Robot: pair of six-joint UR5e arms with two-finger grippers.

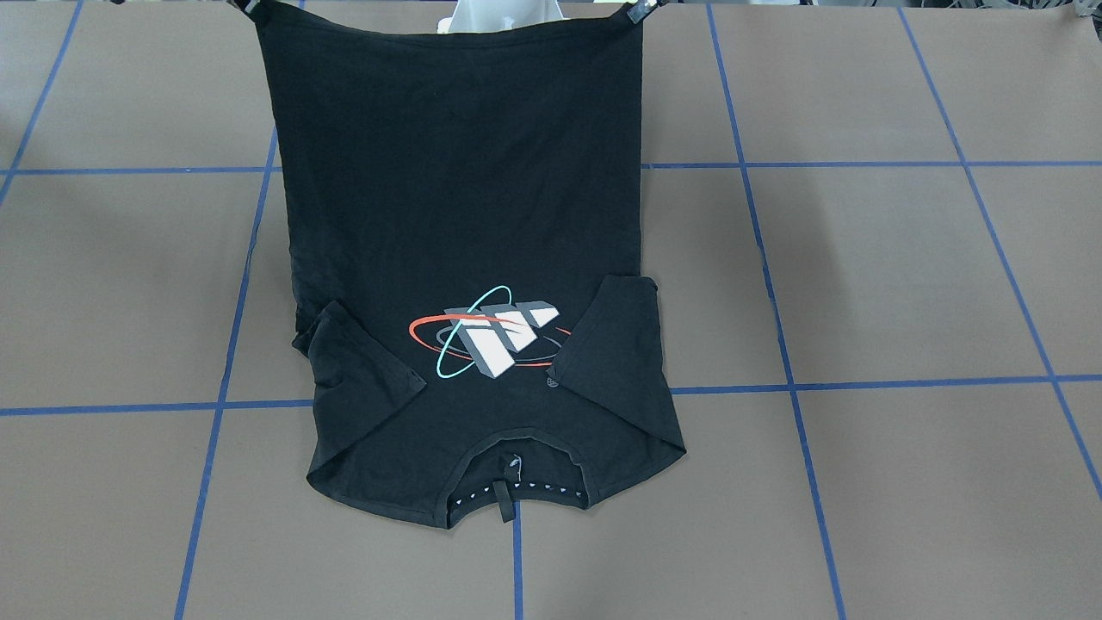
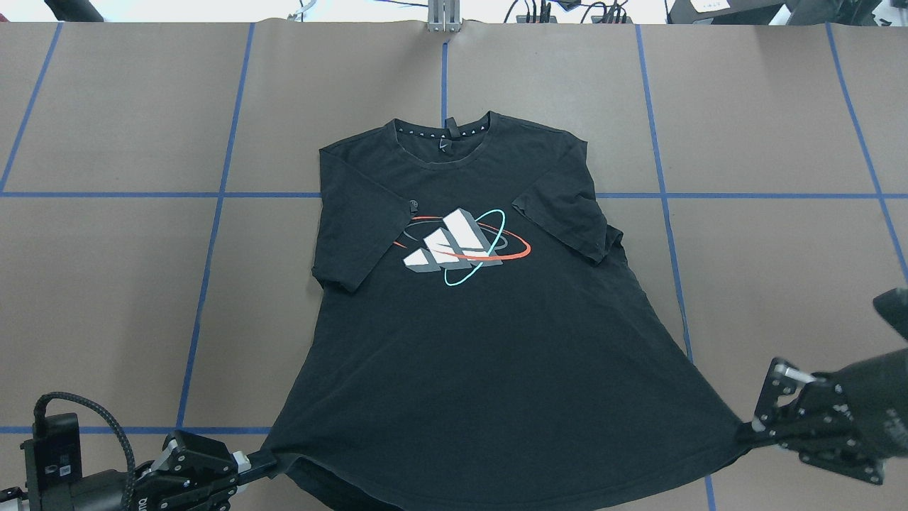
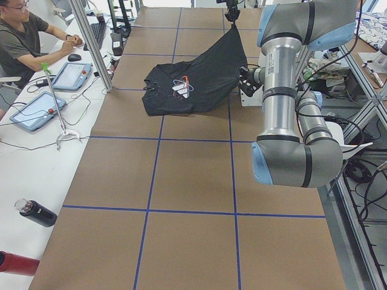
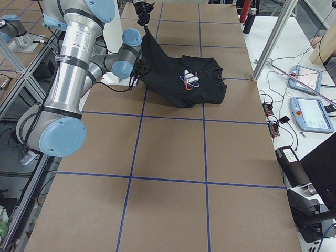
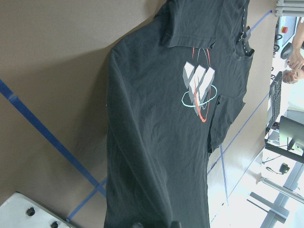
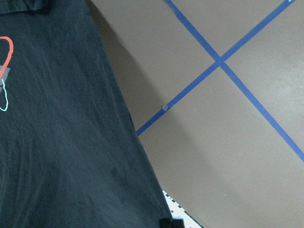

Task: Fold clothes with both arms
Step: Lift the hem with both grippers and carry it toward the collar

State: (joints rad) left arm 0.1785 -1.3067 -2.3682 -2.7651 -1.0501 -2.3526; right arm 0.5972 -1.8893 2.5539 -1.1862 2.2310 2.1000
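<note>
**A:** Where do we find the shirt?

**B:** We see the black T-shirt [image 2: 454,341] print-up on the brown table [image 2: 106,298], about midway between its left and right ends. Its collar [image 2: 443,135] is at the far end from the robot and its hem is at the near end. The collar half lies flat on the table. In the side views the hem half rises off the surface toward the robot.

**A:** And the sleeves?

**B:** We find both folded in over the chest. The left sleeve [image 2: 355,220] overlaps the edge of the print [image 2: 461,245]. The right sleeve [image 2: 567,213] lies just beside it.

**A:** How do our grippers stand?

**B:** The left gripper [image 2: 269,460] has its fingers clamped on the hem's left corner. The right gripper [image 2: 746,431] is pinched on the hem's right corner. They sit well apart at the near edge, and the hem between them hangs in a shallow curve. The cloth fans out wider toward them.

**A:** What else do we see?

**B:** Blue tape lines [image 2: 106,194] mark the table in a grid. The white pedestal [image 1: 499,17] shows just behind the raised hem. A person [image 3: 18,36] sits at the white bench on the far side, with a tablet [image 3: 36,109] lying there.
</note>
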